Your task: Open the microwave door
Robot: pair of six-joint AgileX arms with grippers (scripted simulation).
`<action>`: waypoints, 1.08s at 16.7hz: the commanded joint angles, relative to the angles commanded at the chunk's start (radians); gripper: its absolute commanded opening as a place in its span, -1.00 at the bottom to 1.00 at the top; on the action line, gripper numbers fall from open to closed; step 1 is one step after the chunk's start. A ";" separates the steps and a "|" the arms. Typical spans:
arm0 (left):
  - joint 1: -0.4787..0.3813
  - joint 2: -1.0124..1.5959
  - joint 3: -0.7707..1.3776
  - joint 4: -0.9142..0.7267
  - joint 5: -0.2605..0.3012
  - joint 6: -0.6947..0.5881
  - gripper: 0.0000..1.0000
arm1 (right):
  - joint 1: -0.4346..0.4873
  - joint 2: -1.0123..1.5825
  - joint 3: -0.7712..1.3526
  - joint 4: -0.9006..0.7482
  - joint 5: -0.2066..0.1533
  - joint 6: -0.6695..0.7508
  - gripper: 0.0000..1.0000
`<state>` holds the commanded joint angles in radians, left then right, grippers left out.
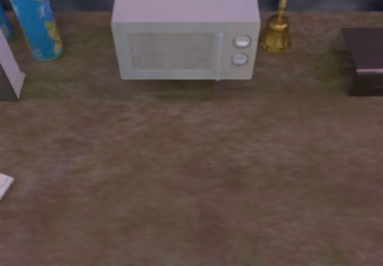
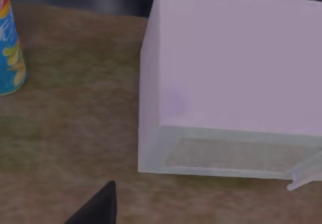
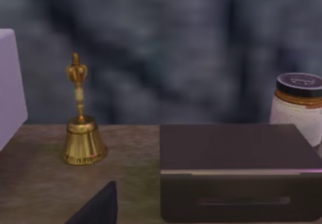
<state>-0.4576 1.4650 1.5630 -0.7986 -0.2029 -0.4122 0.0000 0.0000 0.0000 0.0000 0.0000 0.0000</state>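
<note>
The off-white microwave stands at the back middle of the table, with two round knobs on its front right. The microwave door, with its speckled mesh window, lies flush and shut; its thin handle bar runs beside the knobs. Only a dark bit of my left arm shows in the top view, at the top left edge. The left wrist view looks down on the microwave, the door and the handle. My left gripper is well short of them, and one dark fingertip stands alone. My right gripper is over by the box, also with a lone fingertip.
A blue crisps can stands at the back left, next to a pale slanted block. A gold bell sits right of the microwave, and a dark brown box lies at the far right. A jar stands behind the box.
</note>
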 joint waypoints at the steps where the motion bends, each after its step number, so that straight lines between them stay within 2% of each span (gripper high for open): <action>1: -0.028 0.097 0.101 -0.052 -0.015 -0.026 1.00 | 0.000 0.000 0.000 0.000 0.000 0.000 1.00; 6: -0.157 0.533 0.558 -0.288 -0.081 -0.145 1.00 | 0.000 0.000 0.000 0.000 0.000 0.000 1.00; 10: -0.232 0.788 0.823 -0.425 -0.119 -0.214 1.00 | 0.000 0.000 0.000 0.000 0.000 0.000 1.00; 13: -0.263 0.897 0.935 -0.485 -0.136 -0.244 1.00 | 0.000 0.000 0.000 0.000 0.000 0.000 1.00; 18: -0.270 0.919 0.958 -0.498 -0.140 -0.250 1.00 | 0.000 0.000 0.000 0.000 0.000 0.000 1.00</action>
<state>-0.7272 2.3841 2.5209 -1.2965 -0.3425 -0.6619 0.0000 0.0000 0.0000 0.0000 0.0000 0.0000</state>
